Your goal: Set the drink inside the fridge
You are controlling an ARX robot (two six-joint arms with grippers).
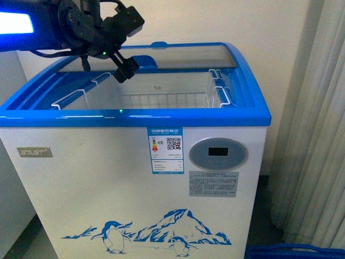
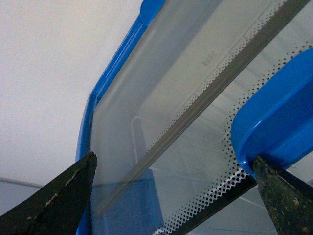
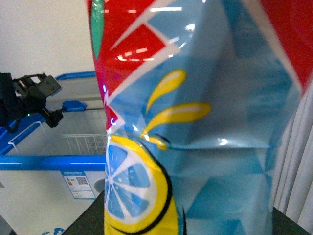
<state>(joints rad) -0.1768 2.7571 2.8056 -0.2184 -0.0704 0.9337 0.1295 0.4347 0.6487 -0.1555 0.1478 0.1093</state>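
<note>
Left gripper (image 1: pixel 123 68), jaws spread, is poised at the fridge (image 1: pixel 108 189) lid handle (image 1: pixel 144 61). The drink (image 3: pixel 205 122), clasped by the right gripper, must next be lowered inside.

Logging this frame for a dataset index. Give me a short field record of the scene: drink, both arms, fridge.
drink: fills the right wrist view, not yet in the fridge
right gripper: dark fingers flank the drink; looks shut on it
left gripper: open, above the glass lid, next to its blue handle
fridge interior: wire baskets visible
</note>
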